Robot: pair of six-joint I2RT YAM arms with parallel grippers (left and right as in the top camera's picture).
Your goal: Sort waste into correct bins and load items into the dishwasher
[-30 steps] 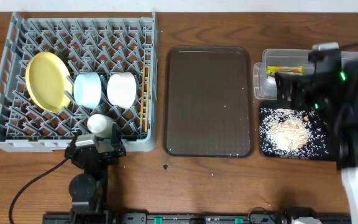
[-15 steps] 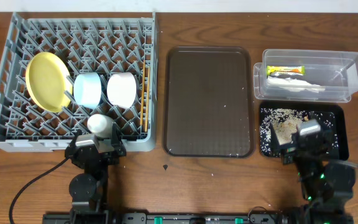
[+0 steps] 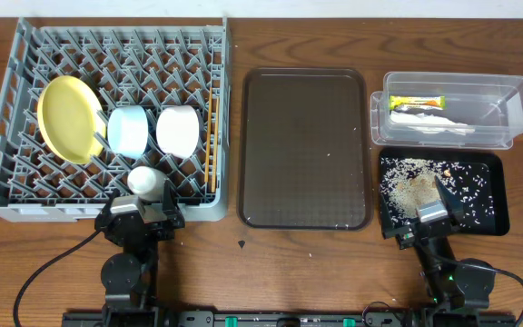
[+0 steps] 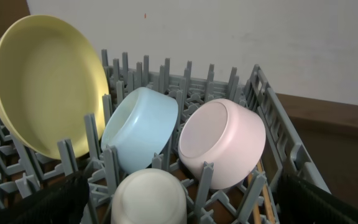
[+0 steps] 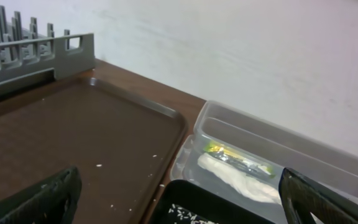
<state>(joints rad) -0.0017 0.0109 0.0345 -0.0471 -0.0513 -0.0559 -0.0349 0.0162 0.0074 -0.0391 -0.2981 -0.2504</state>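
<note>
Right pincer (image 3: 429, 211) pulled back off black tray (image 3: 496, 168), released, left pincer (image 3: 142, 211) released too

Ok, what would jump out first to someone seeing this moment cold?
The big grey dish rack on the left, with a yellow plate, a light blue bowl and a white bowl standing on edge in a row. Next, the beige crumbs strewn in the black tray at right, beyond it the clear tub holding a green-and-yellow wrapper. Between the two sides lies a dark brown tray.
</note>
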